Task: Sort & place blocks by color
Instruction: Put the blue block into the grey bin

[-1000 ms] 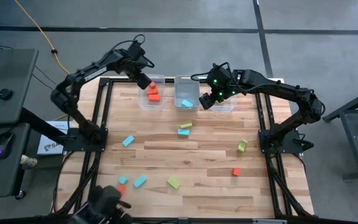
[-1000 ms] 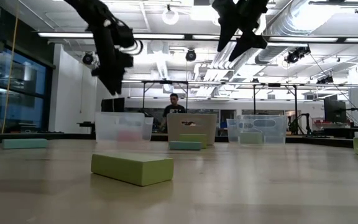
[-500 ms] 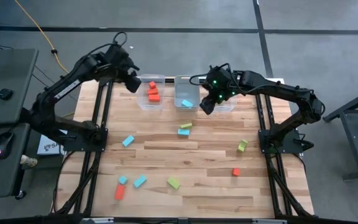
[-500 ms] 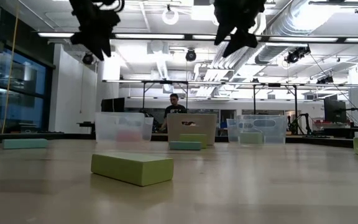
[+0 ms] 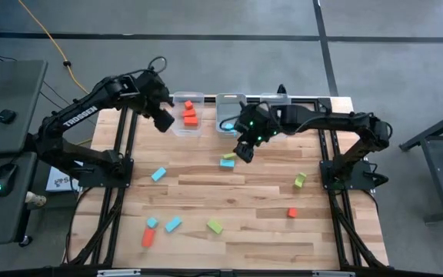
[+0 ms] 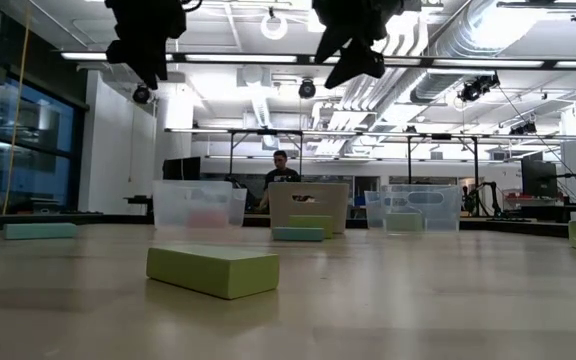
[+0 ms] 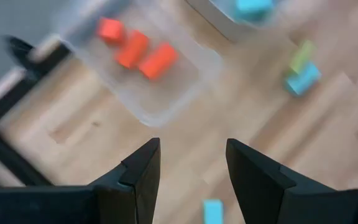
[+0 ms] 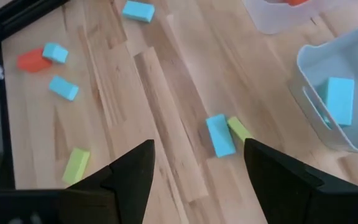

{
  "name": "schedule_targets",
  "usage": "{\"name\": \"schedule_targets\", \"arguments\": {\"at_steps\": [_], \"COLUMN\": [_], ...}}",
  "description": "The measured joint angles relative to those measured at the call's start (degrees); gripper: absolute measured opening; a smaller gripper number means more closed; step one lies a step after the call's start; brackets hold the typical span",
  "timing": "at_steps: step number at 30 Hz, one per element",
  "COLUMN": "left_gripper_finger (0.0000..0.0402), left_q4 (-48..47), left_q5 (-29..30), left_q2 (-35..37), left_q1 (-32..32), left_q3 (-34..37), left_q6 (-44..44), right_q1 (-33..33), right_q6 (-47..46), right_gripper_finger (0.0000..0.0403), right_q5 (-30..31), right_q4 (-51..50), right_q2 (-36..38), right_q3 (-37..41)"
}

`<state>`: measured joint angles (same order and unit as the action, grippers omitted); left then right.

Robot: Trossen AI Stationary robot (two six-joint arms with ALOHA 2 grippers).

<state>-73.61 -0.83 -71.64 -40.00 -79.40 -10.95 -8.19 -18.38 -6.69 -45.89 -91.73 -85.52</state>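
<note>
**Both grippers empty above the table; blocks part sorted**

The left gripper (image 5: 162,121) is held above the table just beside the bin with the red blocks (image 5: 188,115). Its jaws are seen parted, with nothing between them; in the left wrist view three red blocks (image 7: 139,48) lie in the bin ahead of the fingers (image 7: 143,167).

The right gripper (image 5: 245,151) is held above the wood, near the middle bin (image 5: 230,113), which holds one blue block (image 8: 339,100). Its jaws are spread wide and hold nothing. Directly ahead of the jaws a blue block (image 8: 220,135) and a green block (image 8: 239,129) lie touching each other.

Further blocks are scattered on the table (image 5: 252,231), well apart from both grippers: a green block (image 5: 300,181), a red block (image 5: 291,213), a green block (image 5: 215,226), blue blocks (image 5: 173,224) and a red block (image 5: 147,237).
</note>
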Motion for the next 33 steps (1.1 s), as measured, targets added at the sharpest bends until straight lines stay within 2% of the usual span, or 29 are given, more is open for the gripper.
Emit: {"name": "schedule_targets", "arguments": {"at_steps": [9, 16, 22, 33], "left_gripper_finger": [0.0161, 0.0161, 0.0171, 0.0214], "left_q4": [-2.9, -3.8, -3.8, -3.8], "left_q5": [-7.7, -7.8, -7.8, -7.3], "left_q2": [0.0, 0.0, 0.0, -0.2], "left_q1": [12.8, 22.8, 29.6, 38.2], "left_q3": [0.0, 0.0, 0.0, 0.3], "left_q6": [-2.6, -8.3, -14.2, -22.7], "right_q1": [3.1, 3.0, 2.9, 2.9], "right_q6": [-5.2, -5.4, -1.4, 2.1], "right_gripper_finger": [0.0238, 0.0238, 0.0238, 0.0238], "right_q5": [10.1, 11.7, 13.0, 12.8], "right_q4": [-0.6, -2.8, -2.9, -5.0], "right_q2": [0.0, 0.0, 0.1, 0.1], "right_q3": [0.0, 0.0, 0.0, 0.0]}}
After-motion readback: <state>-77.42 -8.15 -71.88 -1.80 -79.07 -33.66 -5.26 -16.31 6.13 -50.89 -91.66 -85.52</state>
